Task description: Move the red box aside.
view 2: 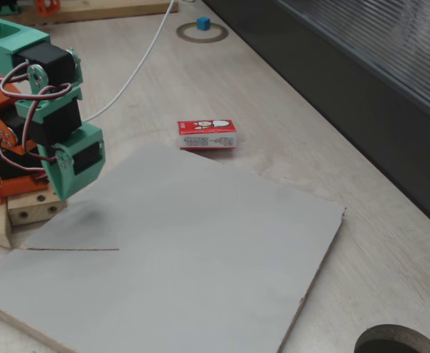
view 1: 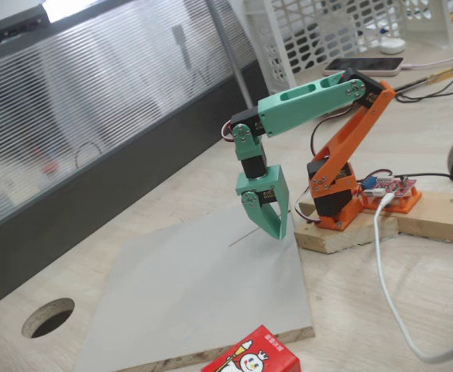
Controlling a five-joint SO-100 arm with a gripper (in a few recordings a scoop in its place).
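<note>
The red box [view 1: 253, 357] lies at the bottom edge of a fixed view, just past the near edge of the grey board [view 1: 203, 294]. In the other fixed view the red box [view 2: 207, 134] lies flat on the wooden table, against the board's far edge [view 2: 200, 243]. My green gripper [view 1: 274, 229] hangs point-down over the board's far side, close to the arm's base and well away from the box. It looks shut, with nothing in it. Its green body [view 2: 73, 165] appears at the left.
The arm's orange base stands on a wooden block [view 1: 350, 231] beside a red circuit board [view 1: 392, 190] and a white cable [view 1: 385, 287]. A round hole [view 1: 48, 316] is cut in the table. A blue cube [view 2: 203, 24] sits far off.
</note>
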